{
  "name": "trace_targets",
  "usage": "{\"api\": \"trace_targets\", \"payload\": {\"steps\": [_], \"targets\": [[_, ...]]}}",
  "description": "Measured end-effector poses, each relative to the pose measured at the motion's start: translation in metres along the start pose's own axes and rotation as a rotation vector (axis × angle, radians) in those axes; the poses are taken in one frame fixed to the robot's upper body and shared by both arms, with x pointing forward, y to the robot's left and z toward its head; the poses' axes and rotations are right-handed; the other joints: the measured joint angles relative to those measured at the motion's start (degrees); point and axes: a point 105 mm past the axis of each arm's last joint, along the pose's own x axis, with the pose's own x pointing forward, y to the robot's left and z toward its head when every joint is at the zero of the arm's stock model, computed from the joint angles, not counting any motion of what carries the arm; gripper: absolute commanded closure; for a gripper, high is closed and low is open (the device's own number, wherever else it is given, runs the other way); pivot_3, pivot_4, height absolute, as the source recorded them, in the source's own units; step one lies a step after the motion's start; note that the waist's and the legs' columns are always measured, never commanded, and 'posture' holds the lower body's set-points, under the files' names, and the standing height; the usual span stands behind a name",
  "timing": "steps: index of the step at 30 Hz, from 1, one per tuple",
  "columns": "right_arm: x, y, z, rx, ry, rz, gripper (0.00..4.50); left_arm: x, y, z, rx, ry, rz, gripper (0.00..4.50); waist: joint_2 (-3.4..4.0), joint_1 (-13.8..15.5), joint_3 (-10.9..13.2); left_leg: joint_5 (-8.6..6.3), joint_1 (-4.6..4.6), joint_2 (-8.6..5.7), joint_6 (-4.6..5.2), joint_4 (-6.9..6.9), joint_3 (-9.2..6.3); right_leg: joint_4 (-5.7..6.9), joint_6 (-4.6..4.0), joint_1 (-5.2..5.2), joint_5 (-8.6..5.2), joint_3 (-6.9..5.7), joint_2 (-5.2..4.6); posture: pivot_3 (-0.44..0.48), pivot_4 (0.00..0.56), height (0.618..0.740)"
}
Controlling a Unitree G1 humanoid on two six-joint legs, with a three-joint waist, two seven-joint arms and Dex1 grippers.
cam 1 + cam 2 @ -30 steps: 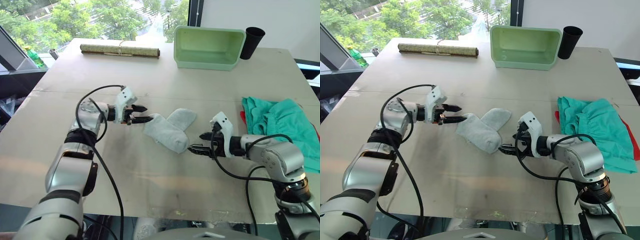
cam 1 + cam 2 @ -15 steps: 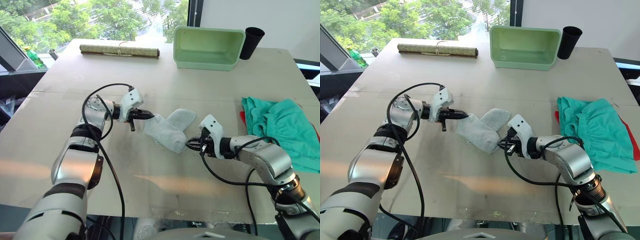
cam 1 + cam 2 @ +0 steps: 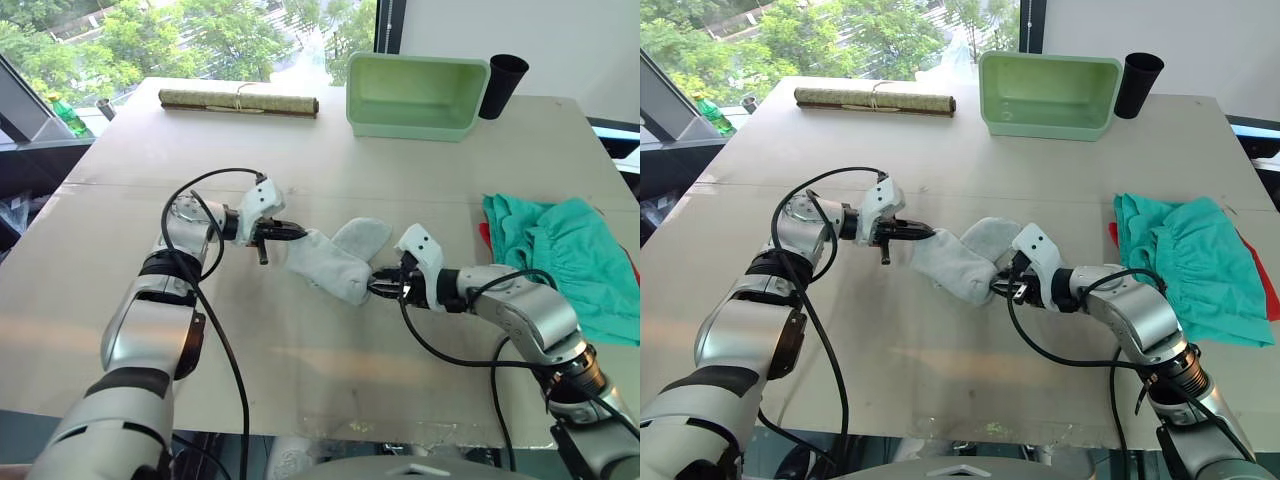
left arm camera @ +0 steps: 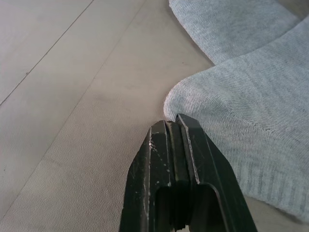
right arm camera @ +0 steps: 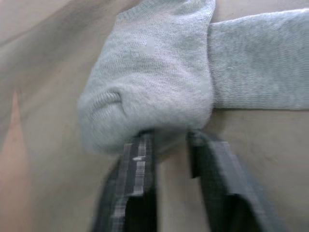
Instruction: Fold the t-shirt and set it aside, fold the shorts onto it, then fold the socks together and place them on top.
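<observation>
Two light grey socks [image 3: 335,262] lie overlapping in the middle of the table. My left gripper [image 3: 298,233] is shut, its tips [image 4: 172,121] touching the edge of one sock [image 4: 251,121]; no cloth shows between them. My right gripper [image 3: 375,287] is at the socks' other end, fingers apart, and the rounded sock end [image 5: 154,72] sits right at its tips [image 5: 171,137]. The teal green shorts [image 3: 560,250] lie loosely folded at the right. From beneath them peeks a thin strip of the red t-shirt [image 3: 1265,285].
A pale green bin [image 3: 415,95] and a black cup [image 3: 503,85] stand at the back of the table. A rolled mat [image 3: 240,100] lies at the back left. Bare tabletop [image 3: 300,370] stretches in front of the socks.
My left gripper closed at the sock's edge. My right gripper slid in to the socks' other end, shut, then parted its fingers again. The socks barely shifted.
</observation>
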Motion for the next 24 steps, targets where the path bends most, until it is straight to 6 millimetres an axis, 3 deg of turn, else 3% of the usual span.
{"api": "trace_targets", "payload": {"steps": [5, 13, 14, 15, 16, 18, 24], "targets": [[0.001, 0.006, 0.001, -0.05, 0.006, 0.036, 2.24, 0.0, 0.0, 0.0, -0.001, -0.001, 0.0, 4.5, 0.0, 0.0, 0.0, 0.0, 0.0, 0.0, 0.0, 0.0, 0.0, 0.0, 0.0, 0.0, 0.0, 0.0, 0.0, 0.0, 0.15, 0.735], [0.019, 0.01, -0.007, -0.04, 0.033, 0.044, 2.24, 0.0, -0.001, 0.0, -0.002, -0.001, -0.002, 4.5, -0.01, 0.0, 0.0, 0.01, 0.0, 0.01, -0.01, 0.04, 0.0, 0.01, 0.0, 0.0, 0.0, 0.0, -0.01, 0.0, 0.15, 0.735], [0.02, 0.007, -0.008, -0.049, 0.044, 0.031, 2.76, 0.0, -0.001, 0.0, -0.003, -0.001, -0.002, 4.5, -0.01, 0.0, 0.0, 0.01, 0.0, 0.0, -0.01, 0.04, 0.01, 0.01, 0.0, 0.0, 0.0, 0.0, -0.01, 0.0, 0.15, 0.735], [0.021, 0.005, -0.008, -0.055, 0.047, 0.023, 2.99, 0.0, -0.001, 0.0, -0.004, 0.0, -0.003, 4.5, -0.01, 0.0, 0.0, 0.01, 0.0, 0.0, -0.01, 0.04, 0.0, 0.01, 0.0, 0.0, 0.0, 0.0, -0.01, 0.0, 0.15, 0.735], [0.021, 0.002, -0.007, -0.072, 0.051, 0.008, 3.63, 0.0, -0.001, 0.0, -0.005, 0.001, -0.003, 4.5, -0.01, 0.0, 0.0, 0.01, 0.0, 0.01, -0.01, 0.04, 0.0, 0.02, 0.0, 0.0, 0.0, 0.0, -0.01, 0.0, 0.15, 0.735], [0.022, 0.0, -0.007, -0.096, 0.052, -0.001, 4.48, 0.0, -0.001, 0.0, -0.004, 0.001, -0.007, 4.5, -0.01, 0.0, 0.0, 0.01, 0.0, 0.0, -0.01, 0.04, 0.01, 0.01, 0.0, 0.0, 0.0, 0.0, -0.01, 0.0, 0.15, 0.735], [0.018, -0.001, -0.005, -0.129, 0.063, 0.002, 4.48, -0.004, -0.006, -0.001, -0.024, -0.013, -0.038, 4.5, -0.01, 0.0, 0.0, 0.01, -0.01, 0.01, -0.01, 0.05, 0.0, 0.03, 0.0, 0.0, 0.0, 0.0, -0.01, 0.0, 0.15, 0.735]]}}
